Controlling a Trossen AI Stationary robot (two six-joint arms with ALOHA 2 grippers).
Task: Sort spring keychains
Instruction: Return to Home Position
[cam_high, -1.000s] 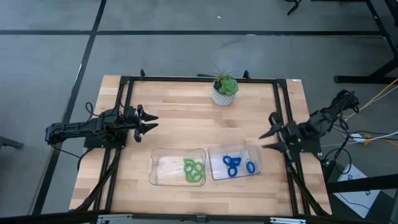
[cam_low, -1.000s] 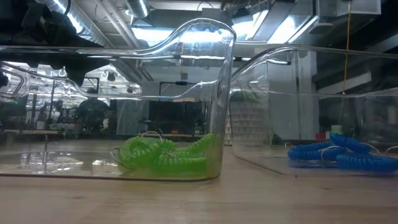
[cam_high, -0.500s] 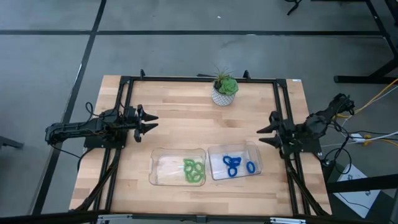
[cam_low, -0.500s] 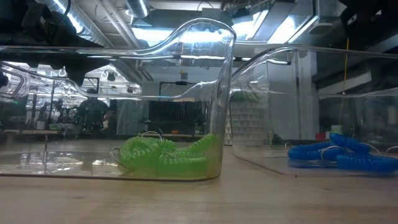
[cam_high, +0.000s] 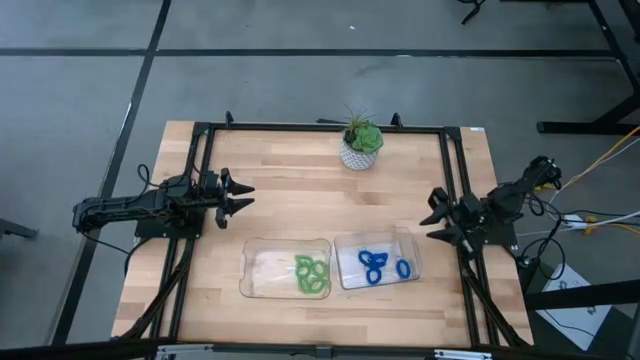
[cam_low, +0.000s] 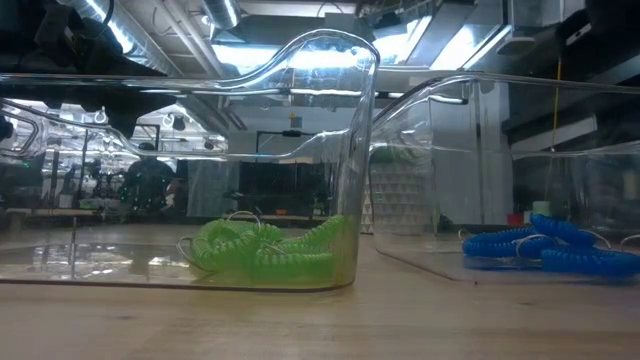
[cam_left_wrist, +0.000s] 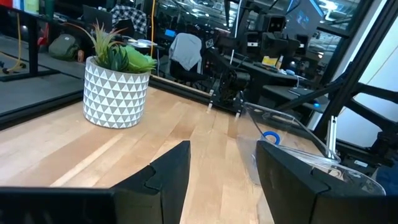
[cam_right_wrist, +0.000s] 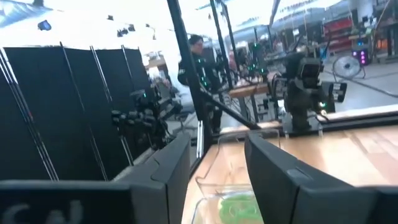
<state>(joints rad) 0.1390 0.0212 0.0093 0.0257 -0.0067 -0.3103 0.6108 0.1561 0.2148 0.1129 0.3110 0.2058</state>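
The light green spring keychains (cam_high: 312, 273) lie in a heap on the floor of the left clear tray (cam_high: 262, 272). The blue ones (cam_high: 380, 266) lie on the floor of the right clear tray (cam_high: 347, 250). The low view shows the green heap (cam_low: 270, 252) and the blue heap (cam_low: 545, 250) behind the tray walls. My left gripper (cam_high: 245, 195) stands open at the table's left side, level, with nothing between its fingers (cam_left_wrist: 224, 168). My right gripper (cam_high: 430, 220) stands open at the table's right side, beyond the blue tray, also holding nothing (cam_right_wrist: 217, 168).
A potted plant in a white patterned pot (cam_high: 361, 145) stands at the table's far edge, near the middle. A black frame (cam_high: 205, 160) runs along the table's sides. Bare wood lies between the trays and the plant.
My right arm has folded down and drawn back a little toward the table's right edge. Its gripper has rolled slightly and stays open, with nothing in it. The keychains and trays have not moved.
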